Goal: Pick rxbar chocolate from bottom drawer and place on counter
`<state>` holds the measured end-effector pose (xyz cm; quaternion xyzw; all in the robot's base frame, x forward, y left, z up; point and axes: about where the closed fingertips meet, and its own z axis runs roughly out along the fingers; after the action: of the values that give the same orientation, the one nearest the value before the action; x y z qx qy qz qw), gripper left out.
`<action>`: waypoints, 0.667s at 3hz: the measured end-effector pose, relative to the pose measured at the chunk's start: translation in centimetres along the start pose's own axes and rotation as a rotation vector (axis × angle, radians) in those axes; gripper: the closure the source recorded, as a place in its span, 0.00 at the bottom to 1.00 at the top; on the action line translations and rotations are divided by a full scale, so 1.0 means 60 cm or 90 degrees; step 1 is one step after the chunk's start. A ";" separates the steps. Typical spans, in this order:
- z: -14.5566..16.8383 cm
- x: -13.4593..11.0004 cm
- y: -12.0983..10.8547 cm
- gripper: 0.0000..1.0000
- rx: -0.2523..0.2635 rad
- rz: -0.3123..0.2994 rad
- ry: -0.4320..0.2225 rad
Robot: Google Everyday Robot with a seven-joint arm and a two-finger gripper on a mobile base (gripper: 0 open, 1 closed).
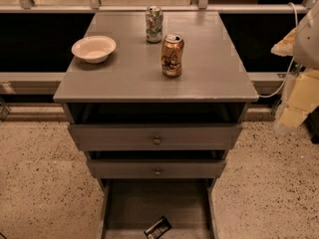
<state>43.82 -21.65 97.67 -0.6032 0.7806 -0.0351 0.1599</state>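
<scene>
- Camera view, only one. Grey cabinet seen from front and above.
- rxbar chocolate [157, 227]: lies flat on floor of bottom drawer [134, 203], at the near end, approx. centre, turned at an angle. Black wrapper w/ white lettering; text too small to read. Its lower end sits right at the pic's bottom edge, maybe clipped.
- Bottom drawer is pulled out toward camera; its front is cut off by the frame.
- gripper [295, 101]: pale yellowish blurred shape at far right edge, under a white rounded arm housing [307, 34], off the cabinet's right side. Partly cut off by the frame. Open or closed: can't tell. Nothing visibly held.
- Bar vs gripper: well apart. Bar is low and centre in the drawer; gripper is up and to the right, outside the cabinet, approx. level w/ the counter's front edge in the pic.
- counter [214, 78]: holds a cream bowl [93, 49] at left, a copper can [172, 55] near the middle, and a green-white can [154, 24] behind it, all upright and apart.
- Below the counter is a dark gap, inside not visible. Under that are two shallow drawers [114, 137], each w/ a small round knob [156, 140].
- Thin cable [286, 78] runs by the gripper.
- Speckled floor [40, 183] on both sides.
</scene>
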 end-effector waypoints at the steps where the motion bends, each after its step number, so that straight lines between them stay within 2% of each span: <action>1: 0.003 -0.001 0.000 0.00 0.000 -0.001 -0.001; 2: 0.058 -0.017 0.006 0.00 0.008 -0.013 -0.024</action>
<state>44.73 -20.12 94.53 -0.6104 0.7712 -0.0302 0.1781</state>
